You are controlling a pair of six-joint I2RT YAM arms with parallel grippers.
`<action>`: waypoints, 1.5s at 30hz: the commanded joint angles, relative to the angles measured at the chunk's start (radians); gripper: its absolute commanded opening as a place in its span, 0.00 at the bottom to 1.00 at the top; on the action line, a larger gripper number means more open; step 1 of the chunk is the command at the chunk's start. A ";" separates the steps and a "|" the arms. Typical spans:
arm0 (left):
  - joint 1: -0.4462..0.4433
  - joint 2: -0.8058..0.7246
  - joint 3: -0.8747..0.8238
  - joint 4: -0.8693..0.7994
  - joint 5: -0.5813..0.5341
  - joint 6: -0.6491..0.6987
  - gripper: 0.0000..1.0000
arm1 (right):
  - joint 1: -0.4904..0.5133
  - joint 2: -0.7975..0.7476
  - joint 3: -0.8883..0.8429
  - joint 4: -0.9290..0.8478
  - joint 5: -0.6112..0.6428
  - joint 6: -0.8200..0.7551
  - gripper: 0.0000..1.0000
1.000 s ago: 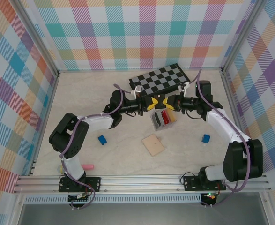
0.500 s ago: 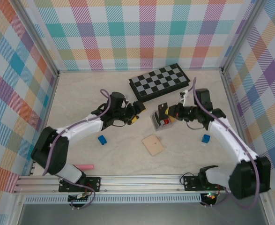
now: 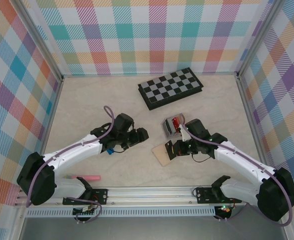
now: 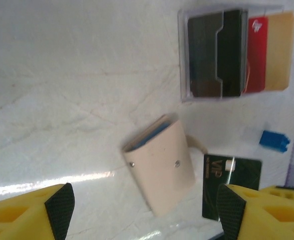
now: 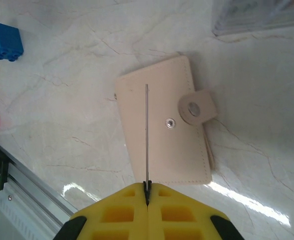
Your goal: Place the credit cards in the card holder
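Right jaws pinching card beside holder, left jaws wide

This is a robotics test cell in a lab rather than a lived-in room. A pale marble-look tabletop is boxed in on the left, right and far sides by bright plaid panels set in bare aluminium posts. Along the near edge a metal rail carries a white jointed left arm and right arm, with a purple cable looped outside and an exposed circuit board below. The table holds mismatched props: a checkerboard, a pink pen and a blue block.
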 commanded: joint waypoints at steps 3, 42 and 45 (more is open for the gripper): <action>-0.043 -0.034 -0.031 -0.014 -0.049 -0.004 0.77 | 0.026 0.129 0.095 -0.027 0.062 -0.068 0.02; -0.232 0.557 0.371 -0.210 -0.151 0.050 0.70 | -0.049 0.101 -0.075 -0.122 0.023 0.134 0.01; -0.232 0.596 0.390 -0.184 -0.128 0.088 0.70 | -0.049 0.082 -0.064 -0.117 0.028 0.141 0.02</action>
